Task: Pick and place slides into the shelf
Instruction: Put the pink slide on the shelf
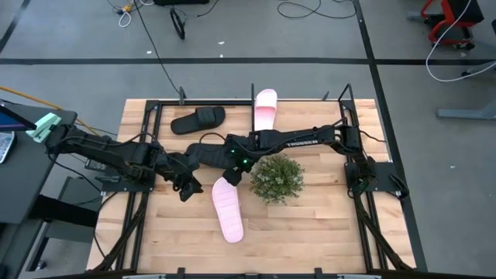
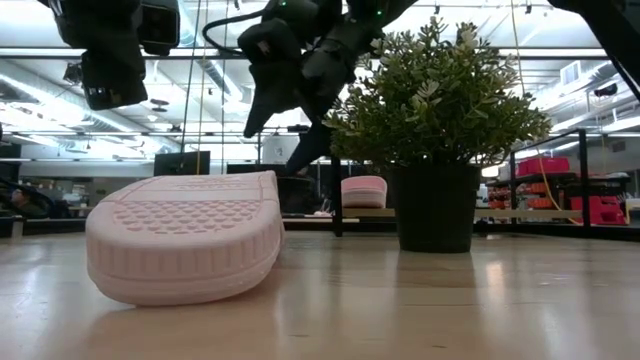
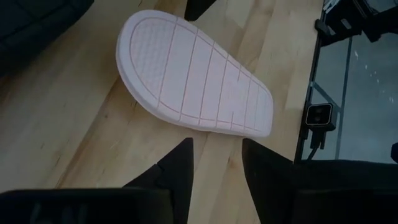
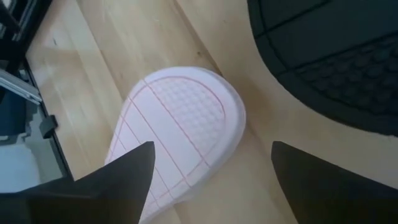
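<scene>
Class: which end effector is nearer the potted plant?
Right. The right end effector hangs just beside the potted plant, above the pink slide's end; the left end effector is beyond that slide.

My two arms are dark, jointed links; the right arm (image 1: 310, 141) carries pale lettering along its forearm and a small green light near the wrist, mid-frame in the high view. The left arm (image 1: 116, 153) has a mint-green block by its elbow, left edge of the frame. Black cables trail along both. In each wrist view my fingers (image 3: 177, 174) are matte black wedges.
</scene>
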`<action>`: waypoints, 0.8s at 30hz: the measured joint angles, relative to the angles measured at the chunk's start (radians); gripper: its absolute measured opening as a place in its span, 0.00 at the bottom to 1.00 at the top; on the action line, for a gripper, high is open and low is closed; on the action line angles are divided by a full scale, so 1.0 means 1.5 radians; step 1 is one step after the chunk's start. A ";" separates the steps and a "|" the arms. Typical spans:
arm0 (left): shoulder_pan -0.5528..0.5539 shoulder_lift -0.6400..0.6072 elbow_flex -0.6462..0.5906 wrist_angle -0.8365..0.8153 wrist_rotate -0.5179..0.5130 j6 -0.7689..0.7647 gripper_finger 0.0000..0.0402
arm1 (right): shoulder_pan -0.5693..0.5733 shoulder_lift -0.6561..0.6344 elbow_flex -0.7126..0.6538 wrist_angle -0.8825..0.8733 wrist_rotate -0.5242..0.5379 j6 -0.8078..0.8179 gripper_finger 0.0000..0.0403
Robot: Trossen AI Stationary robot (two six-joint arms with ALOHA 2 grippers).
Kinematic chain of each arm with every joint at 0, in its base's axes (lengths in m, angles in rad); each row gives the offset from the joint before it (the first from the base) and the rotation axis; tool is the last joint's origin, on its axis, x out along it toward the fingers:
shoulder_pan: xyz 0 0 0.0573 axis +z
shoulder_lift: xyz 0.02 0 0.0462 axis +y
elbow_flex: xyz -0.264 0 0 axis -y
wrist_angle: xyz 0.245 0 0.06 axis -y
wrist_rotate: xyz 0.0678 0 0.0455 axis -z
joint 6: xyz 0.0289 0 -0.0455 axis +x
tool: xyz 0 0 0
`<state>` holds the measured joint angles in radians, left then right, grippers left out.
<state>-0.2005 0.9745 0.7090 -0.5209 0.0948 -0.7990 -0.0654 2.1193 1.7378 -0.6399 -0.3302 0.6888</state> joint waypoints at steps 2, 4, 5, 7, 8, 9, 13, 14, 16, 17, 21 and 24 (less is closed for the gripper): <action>0.000 0.000 0.000 -0.001 0.000 0.000 0.37 | 0.000 0.000 0.000 0.010 0.000 0.000 0.81; 0.000 0.000 0.000 0.000 0.000 0.000 0.37 | 0.000 0.000 0.000 0.011 0.004 0.000 0.81; 0.000 0.000 0.000 0.000 0.000 0.000 0.38 | 0.002 0.000 0.000 0.011 0.008 0.000 0.81; 0.000 0.000 0.000 0.000 0.000 -0.001 0.38 | 0.002 0.000 0.000 0.009 0.009 -0.003 0.81; 0.000 0.000 0.000 0.000 0.000 -0.004 0.38 | 0.002 0.000 0.000 0.008 0.008 -0.004 0.81; 0.000 0.000 0.000 0.000 0.000 -0.009 0.38 | 0.004 0.000 0.000 0.008 0.004 -0.004 0.81; -0.005 0.000 0.000 0.000 0.000 -0.024 0.36 | 0.019 -0.001 0.000 0.015 -0.021 -0.011 0.81; -0.008 0.000 0.000 0.000 0.000 -0.027 0.36 | 0.025 -0.001 0.000 0.020 -0.022 -0.021 0.81; -0.018 0.000 0.000 0.000 0.000 -0.040 0.35 | 0.037 -0.001 0.000 0.031 -0.018 -0.042 0.81; -0.025 0.000 0.000 0.000 0.000 -0.049 0.35 | 0.042 -0.001 0.000 0.035 -0.012 -0.049 0.80; -0.050 0.000 0.000 0.000 -0.006 -0.091 0.37 | 0.052 -0.010 0.001 0.041 0.013 -0.058 0.79; -0.069 0.000 0.000 0.000 -0.016 -0.104 0.39 | 0.058 -0.018 0.012 0.040 0.030 -0.065 0.78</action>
<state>-0.3040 0.9745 0.7090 -0.5208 0.0703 -0.9552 0.0209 2.0923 1.7556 -0.5806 -0.2852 0.5914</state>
